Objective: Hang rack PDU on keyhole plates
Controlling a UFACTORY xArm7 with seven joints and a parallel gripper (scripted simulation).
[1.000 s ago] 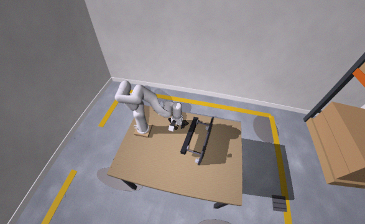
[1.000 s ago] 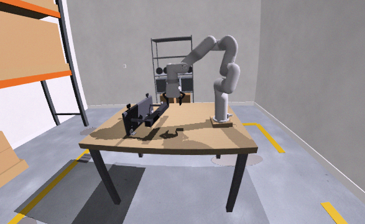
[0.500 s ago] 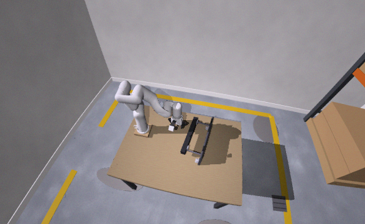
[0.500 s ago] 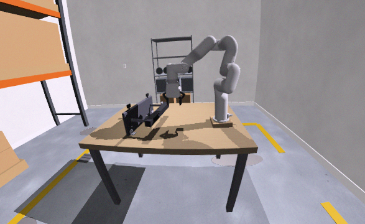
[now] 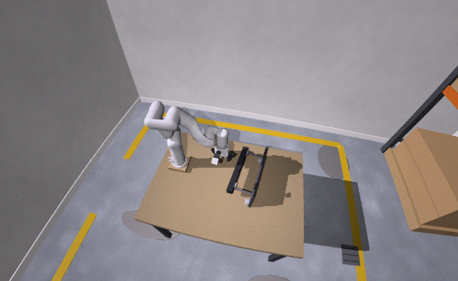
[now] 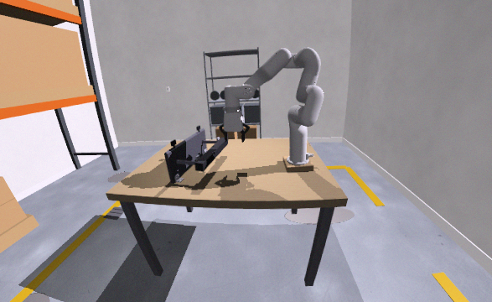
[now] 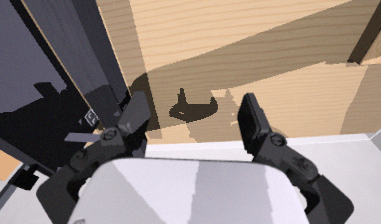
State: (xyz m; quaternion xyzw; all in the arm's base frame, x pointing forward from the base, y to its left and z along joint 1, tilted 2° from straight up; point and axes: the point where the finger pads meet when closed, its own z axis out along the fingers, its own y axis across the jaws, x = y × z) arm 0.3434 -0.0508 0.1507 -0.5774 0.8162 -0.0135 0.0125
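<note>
PDU off the table on two short arms against the backboard, level in the top view; buttons and keyhole slots hidden, so seating only likely, not confirmed. Gripper spread wide, grasping nothing, beside the PDU's end and apart from it. Left to do, by the look of it: little beyond backing away and checking stillness. Wrist view: fingers bare over wood, PDU's dark face at left. Exterior view alone: backboard upright on the table, PDU raised on it. Top view alone: PDU parallel to the backboard.
</note>
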